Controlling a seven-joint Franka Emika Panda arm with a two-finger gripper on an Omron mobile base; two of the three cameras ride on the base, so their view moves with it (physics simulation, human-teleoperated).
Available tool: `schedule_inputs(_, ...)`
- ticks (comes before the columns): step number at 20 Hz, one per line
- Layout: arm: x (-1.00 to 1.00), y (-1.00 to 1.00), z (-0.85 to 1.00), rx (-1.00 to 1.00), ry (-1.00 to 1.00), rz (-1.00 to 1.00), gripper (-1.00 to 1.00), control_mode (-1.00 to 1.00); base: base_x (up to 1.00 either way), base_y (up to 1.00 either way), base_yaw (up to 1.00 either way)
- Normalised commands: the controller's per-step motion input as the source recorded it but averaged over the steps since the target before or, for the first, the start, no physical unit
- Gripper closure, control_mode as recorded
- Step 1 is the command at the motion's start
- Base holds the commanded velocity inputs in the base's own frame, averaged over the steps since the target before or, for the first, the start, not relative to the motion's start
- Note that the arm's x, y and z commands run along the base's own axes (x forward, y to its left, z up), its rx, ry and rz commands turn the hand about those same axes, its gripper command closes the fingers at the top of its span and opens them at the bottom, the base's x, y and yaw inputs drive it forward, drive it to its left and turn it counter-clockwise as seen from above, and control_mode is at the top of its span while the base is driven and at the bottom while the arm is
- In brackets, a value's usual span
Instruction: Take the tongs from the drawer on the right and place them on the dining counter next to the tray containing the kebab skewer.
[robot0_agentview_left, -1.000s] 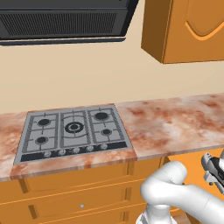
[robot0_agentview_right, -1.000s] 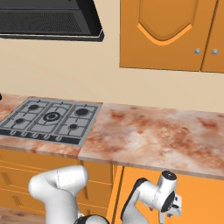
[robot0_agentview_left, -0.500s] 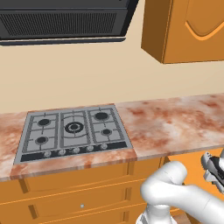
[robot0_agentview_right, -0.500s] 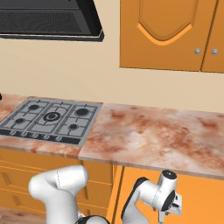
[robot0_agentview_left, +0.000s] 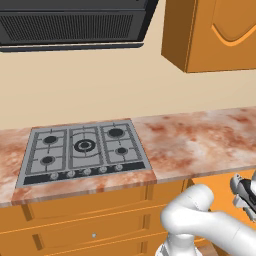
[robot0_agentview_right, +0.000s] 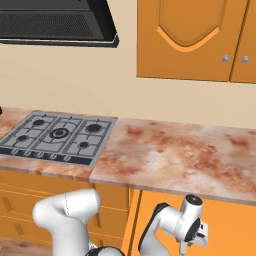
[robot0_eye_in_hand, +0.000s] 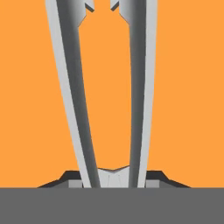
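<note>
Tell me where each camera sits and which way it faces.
Left base view: behind the arm's left, facing the gas hob and marbled counter; white arm lower right.
Right base view: behind its right, same hob and counter; arm low, end effector below the counter edge.
Hand view: along the end effector at its fingers over the orange drawer.

Gripper fingers (robot0_eye_in_hand: 109, 87): slim grey metal, two long narrow arms, joined at bottom of hand view, spreading slightly toward notched tips at top. Flat orange surface behind.
</note>
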Motion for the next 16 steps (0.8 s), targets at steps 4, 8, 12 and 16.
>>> schedule_inputs(4, -0.16, 0.0, 0.16, 0.0, 0.0, 0.02, 1.0, -1.0, 0.0, 0.0, 0.0)
schedule_inputs(8, -0.29, 0.0, 0.48, -0.02, 0.0, 0.01, 1.0, -1.0, 0.0, 0.0, 0.0)
schedule_inputs(12, -0.28, 0.0, 0.66, -0.03, 0.0, 0.0, 1.0, -1.0, 0.0, 0.0, 0.0)
schedule_inputs(16, -0.41, 0.0, 0.72, -0.02, 0.02, 0.0, 1.0, -1.0, 0.0, 0.0, 0.0)
